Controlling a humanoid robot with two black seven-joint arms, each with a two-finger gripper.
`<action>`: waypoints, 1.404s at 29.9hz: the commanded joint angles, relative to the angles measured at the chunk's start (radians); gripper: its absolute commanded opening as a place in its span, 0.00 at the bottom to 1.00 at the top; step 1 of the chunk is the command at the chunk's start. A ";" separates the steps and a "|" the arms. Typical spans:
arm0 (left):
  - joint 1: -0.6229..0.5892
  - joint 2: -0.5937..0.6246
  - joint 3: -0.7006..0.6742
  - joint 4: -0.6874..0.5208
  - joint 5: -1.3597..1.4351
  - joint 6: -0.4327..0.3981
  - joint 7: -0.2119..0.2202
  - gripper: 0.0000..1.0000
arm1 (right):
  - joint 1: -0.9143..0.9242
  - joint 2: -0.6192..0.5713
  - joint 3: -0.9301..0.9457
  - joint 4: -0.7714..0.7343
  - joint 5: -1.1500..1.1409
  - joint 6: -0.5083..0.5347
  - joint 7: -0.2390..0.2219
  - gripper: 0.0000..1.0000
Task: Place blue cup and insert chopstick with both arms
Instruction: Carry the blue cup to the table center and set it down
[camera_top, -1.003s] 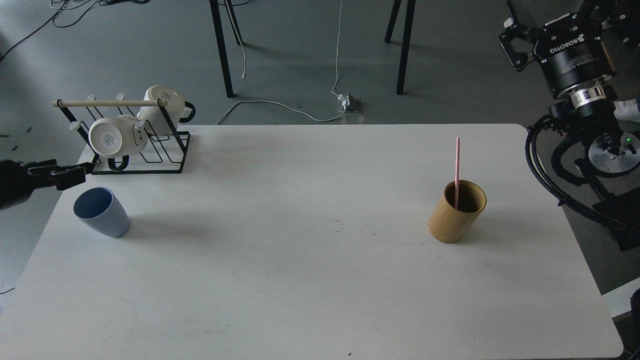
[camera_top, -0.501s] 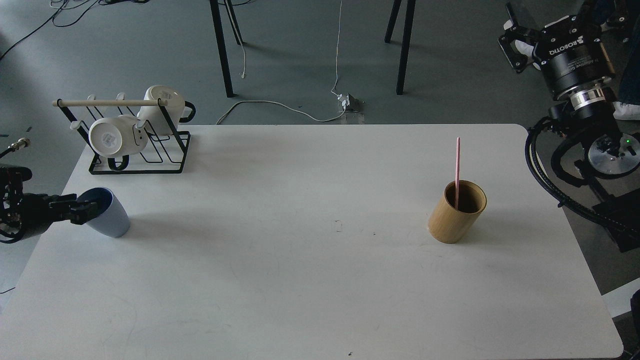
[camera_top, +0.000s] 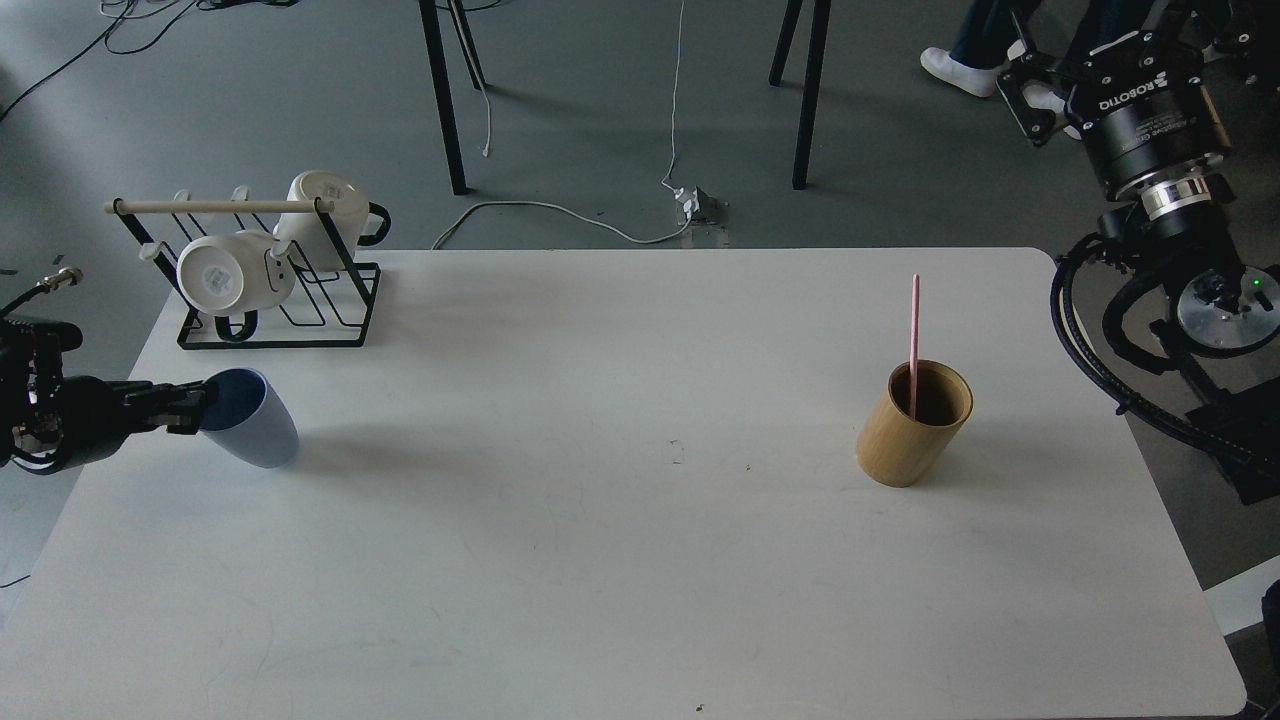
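Note:
The blue cup (camera_top: 252, 420) stands tilted on the white table (camera_top: 620, 560) at the left, in front of the rack. My left gripper (camera_top: 196, 404) comes in from the left edge with its fingers at the cup's near rim, shut on it. The pink chopstick (camera_top: 914, 335) stands upright in the tan bamboo cup (camera_top: 908, 428) at the table's right. My right gripper (camera_top: 1020, 92), marked ROBOTIQ, hangs beyond the table's far right corner, open and empty, far from the chopstick.
A black wire rack (camera_top: 300, 300) with two white mugs (camera_top: 235, 275) and a wooden rod stands at the far left corner, just behind the blue cup. Chair legs, cables and a person's feet (camera_top: 955, 65) are on the floor behind.
My left gripper came down from beside the rack to the blue cup's rim and took hold. Cup and gripper then shifted right. My right gripper barely moved. A person's feet appeared at top right.

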 joint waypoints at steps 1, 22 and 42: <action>-0.092 0.095 0.000 -0.179 0.007 -0.067 0.002 0.05 | 0.000 -0.043 -0.002 0.052 -0.009 0.000 0.001 1.00; -0.405 -0.427 0.009 -0.464 0.259 -0.417 0.289 0.04 | 0.068 -0.189 0.001 0.063 -0.019 -0.143 -0.007 1.00; -0.321 -0.729 0.007 -0.249 0.506 -0.417 0.340 0.09 | 0.057 -0.206 -0.001 0.066 -0.019 -0.211 -0.004 1.00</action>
